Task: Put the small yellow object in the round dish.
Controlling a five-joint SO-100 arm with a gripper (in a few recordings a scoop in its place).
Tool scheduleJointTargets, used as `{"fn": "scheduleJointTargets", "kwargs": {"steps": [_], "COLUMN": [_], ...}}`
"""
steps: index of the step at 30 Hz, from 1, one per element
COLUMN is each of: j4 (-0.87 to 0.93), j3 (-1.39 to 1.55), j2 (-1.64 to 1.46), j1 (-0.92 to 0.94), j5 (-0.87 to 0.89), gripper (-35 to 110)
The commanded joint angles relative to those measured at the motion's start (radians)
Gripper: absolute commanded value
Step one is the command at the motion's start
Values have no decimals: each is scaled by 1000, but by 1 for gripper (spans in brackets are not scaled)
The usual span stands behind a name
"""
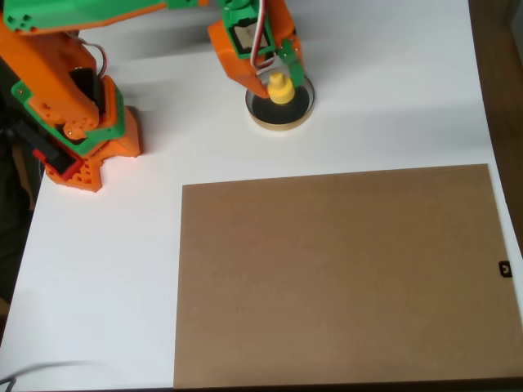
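White tabletop [122, 269], overhead view; a large brown board [343, 278] covers its lower right part. Orange-and-green arm [73, 90] based at upper left, reaching right along the top edge. Gripper [276, 80] sits directly over the round dish [282, 121], near top centre, apart from the board. Small yellow object [280, 88] is between the jaws, which are closed on it, above the dish's dark inside. Whether it touches the dish: cannot tell.

In the overhead view, the round dish [280, 108] lies on the table [98, 269] near its top edge, above the board [343, 278]. The small yellow object [280, 88] is over the dish, at the gripper [278, 77]. The arm's base [82, 131] stands well left of the dish.
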State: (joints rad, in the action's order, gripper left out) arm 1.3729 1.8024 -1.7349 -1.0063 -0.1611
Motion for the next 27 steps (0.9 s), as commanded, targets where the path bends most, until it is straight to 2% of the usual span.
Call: {"fn": "scheduleJointTargets", "kwargs": {"steps": [1, 12, 27], "j4": [-31, -158, -216], "j3": [32, 212, 166], "j2": [-97, -130, -58], "j1": [-32, -71, -170], "j5": [-6, 2, 52], "gripper": [0, 0, 0]}}
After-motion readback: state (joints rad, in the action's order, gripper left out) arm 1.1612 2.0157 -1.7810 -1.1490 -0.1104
